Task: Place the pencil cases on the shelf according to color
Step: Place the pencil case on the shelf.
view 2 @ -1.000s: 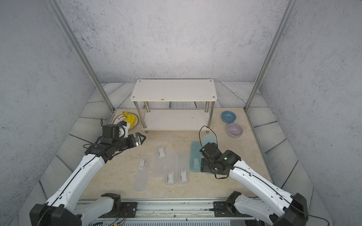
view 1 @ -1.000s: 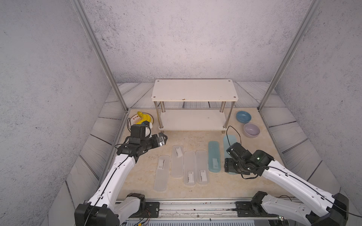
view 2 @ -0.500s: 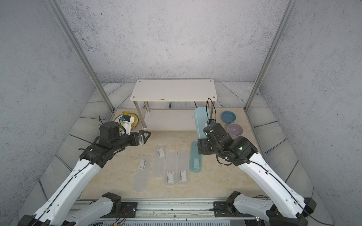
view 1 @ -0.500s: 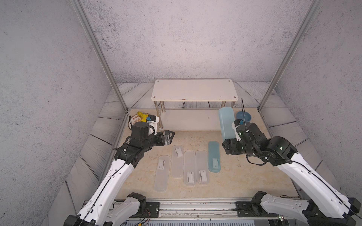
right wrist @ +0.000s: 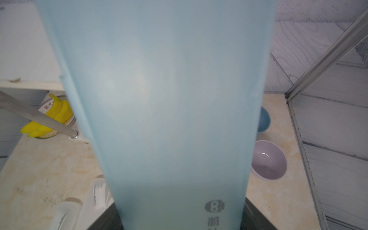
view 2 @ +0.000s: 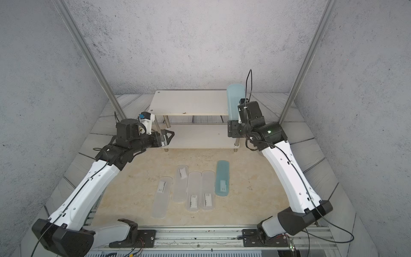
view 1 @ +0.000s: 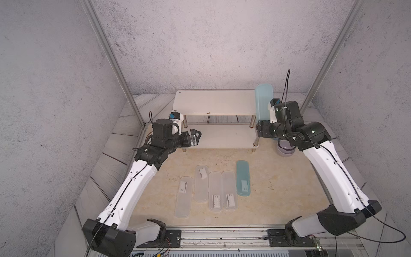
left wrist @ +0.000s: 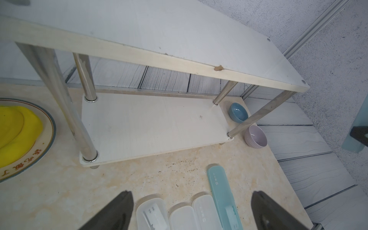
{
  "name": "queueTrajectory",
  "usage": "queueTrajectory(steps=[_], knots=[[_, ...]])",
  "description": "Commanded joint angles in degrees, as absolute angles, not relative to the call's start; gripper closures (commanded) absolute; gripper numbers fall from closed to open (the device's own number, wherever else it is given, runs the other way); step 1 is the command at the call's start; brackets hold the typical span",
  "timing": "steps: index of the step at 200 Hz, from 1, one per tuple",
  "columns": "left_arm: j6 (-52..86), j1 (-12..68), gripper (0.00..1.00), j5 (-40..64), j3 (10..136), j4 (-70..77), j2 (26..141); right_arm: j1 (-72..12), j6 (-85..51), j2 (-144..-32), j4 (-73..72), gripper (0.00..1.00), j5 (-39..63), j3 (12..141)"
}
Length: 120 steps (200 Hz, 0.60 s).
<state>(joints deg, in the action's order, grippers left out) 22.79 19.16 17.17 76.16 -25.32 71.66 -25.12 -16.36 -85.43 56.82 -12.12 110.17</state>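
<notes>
My right claw [view 1: 264, 125] grips one teal case [view 1: 263, 100] upright by the right end of the shelf [view 1: 213, 102], not yet set down; both boards are bare. My left claw [view 1: 196, 136] hangs open, empty, by its left end. The other teal case [view 1: 243, 181] and four clear cases [view 1: 215, 191] lie unplaced on the near table [view 1: 278, 178]

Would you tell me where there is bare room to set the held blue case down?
The shelf is bare on both top board and lower board. Crowded: the five cases lying mid-table and the bowls beside it.
</notes>
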Motion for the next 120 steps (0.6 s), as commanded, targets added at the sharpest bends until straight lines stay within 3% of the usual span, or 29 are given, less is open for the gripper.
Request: queueTrajectory(steps=[1,60,120], knots=[[19.6,19.3,0.01,14.1,77.5,-24.1,72.7,-22.9,-12.6,-87.7,49.8,0.27,-10.0,114.0],[16.6,18.8,0.01,13.6,79.5,-23.0,77.0,-19.7,-10.3,-97.2,42.6,0.26,-7.7,121.6],[16.3,18.7,0.01,14.0,77.4,-21.7,76.2,-19.4,-11.7,-108.4,47.5,0.26,-8.2,134.1]])
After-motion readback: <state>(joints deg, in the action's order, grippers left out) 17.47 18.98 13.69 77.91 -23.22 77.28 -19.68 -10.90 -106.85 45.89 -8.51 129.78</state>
